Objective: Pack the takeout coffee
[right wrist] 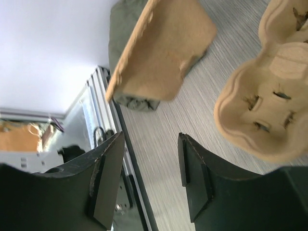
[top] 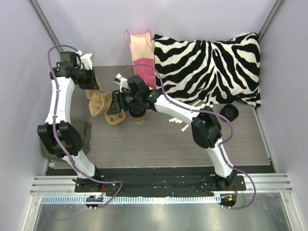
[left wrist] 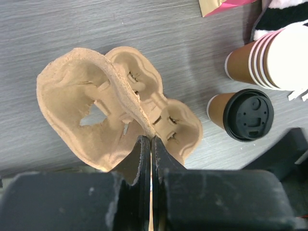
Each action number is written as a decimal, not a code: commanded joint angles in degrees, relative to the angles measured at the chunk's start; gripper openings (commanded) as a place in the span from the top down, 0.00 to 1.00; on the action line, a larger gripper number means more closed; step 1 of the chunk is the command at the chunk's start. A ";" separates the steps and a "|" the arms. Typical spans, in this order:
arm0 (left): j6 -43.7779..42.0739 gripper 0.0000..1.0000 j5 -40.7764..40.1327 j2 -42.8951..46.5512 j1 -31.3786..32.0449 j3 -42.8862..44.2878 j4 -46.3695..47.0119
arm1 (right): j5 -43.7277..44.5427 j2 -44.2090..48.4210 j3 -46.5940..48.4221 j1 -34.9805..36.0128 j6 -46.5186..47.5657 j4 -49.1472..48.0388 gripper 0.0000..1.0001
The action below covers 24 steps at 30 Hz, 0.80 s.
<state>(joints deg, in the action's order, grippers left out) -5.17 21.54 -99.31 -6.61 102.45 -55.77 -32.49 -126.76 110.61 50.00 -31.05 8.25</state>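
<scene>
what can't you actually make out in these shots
Top external: kraft-brown paper cup, top partly hidden under the right arm.
Left wrist: stack of nested paper cups, cut off by the right edge and glare-washed; count unclear.
Top external: pink-and-tan paper bag, inside not visible from this angle.
Right wrist: no cups in view.

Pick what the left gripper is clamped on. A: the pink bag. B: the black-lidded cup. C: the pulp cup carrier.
C: the left gripper is shut on the rim of the pulp cup carrier; the black-lidded cup stands apart beside it.
</scene>
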 commanded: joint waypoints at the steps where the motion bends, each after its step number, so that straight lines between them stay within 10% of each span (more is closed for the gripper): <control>1: 0.25 1.00 2.98 4.11 -1.12 0.65 -3.11 | -0.11 9.23 -1.97 0.19 11.17 6.86 0.43; 12: -26.77 1.00 8.96 24.57 2.29 -19.19 -15.85 | -3.28 24.61 -9.26 -7.17 24.11 24.61 0.33; 24: -42.91 1.00 -10.19 43.50 39.99 -50.31 -9.99 | -1.35 34.21 -18.32 -21.95 23.40 24.62 0.28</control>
<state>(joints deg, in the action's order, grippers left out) -43.29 19.64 -57.67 25.78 56.82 -71.46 -34.33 -97.19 93.47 30.15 -8.71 32.86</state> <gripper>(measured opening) 0.020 0.707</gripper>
